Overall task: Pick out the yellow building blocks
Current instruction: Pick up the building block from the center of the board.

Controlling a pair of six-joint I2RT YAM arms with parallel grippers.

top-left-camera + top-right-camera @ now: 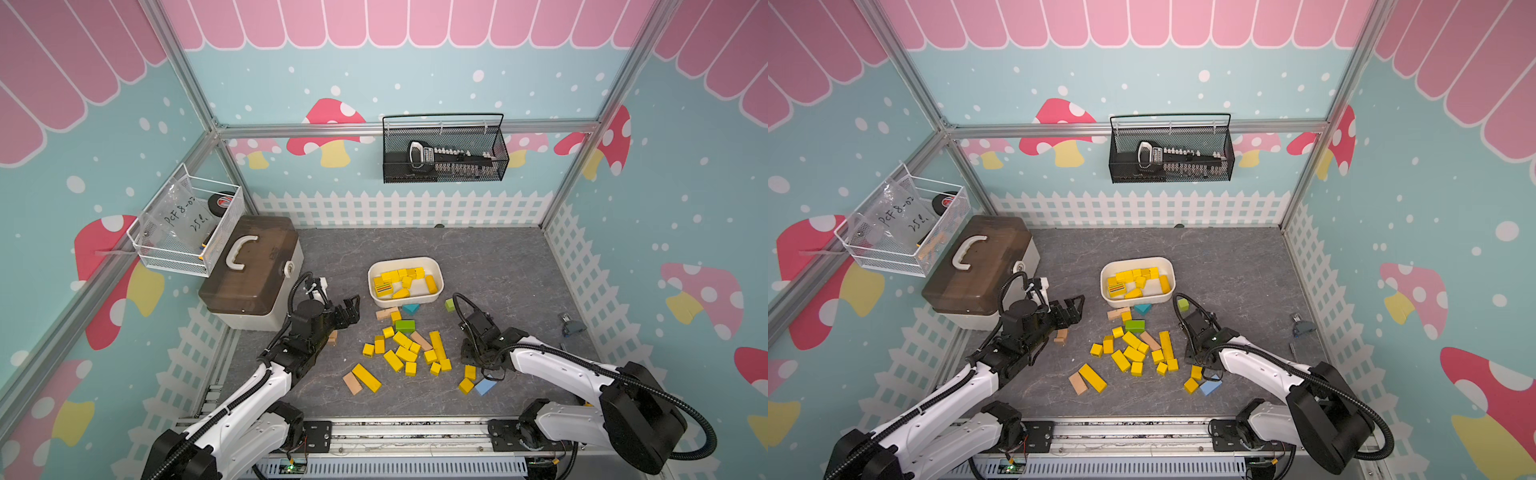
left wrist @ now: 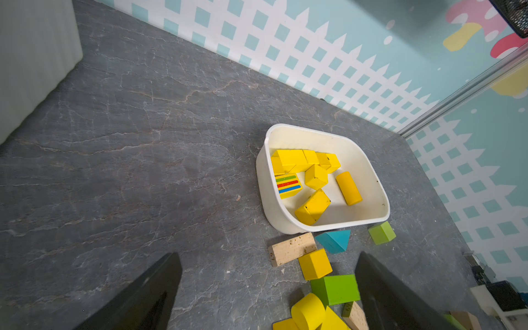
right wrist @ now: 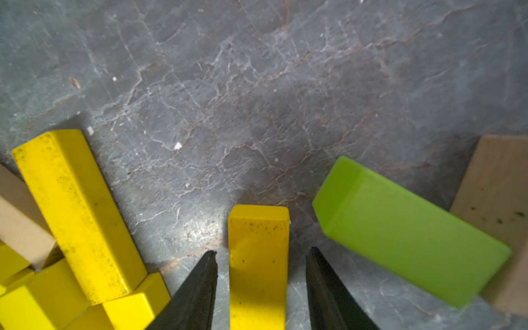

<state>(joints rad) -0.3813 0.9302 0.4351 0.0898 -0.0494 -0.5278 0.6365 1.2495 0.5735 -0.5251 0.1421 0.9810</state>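
Where the grey, marble-veined tabletop meets the walls, a white picket-fence print runs round it, with red mushrooms on pale blue above and pink scallops higher up. Yellow building blocks lie scattered mid-table between the two arms. More sit in a white tray just behind the pile, one of them striped.

Mixed into the scatter are a green brick, a teal wedge, a small green cube, tan blocks and a light blue piece. A brown-lidded box stands at the left edge, with a white wire basket hanging above it. A black mesh basket hangs on the back wall.

The left claw hovers beside the tray, spread wide and empty. The right claw is down at the table, its fingers straddling a yellow brick with a sliver of gap on each side. Another green block lies close by, not touching.
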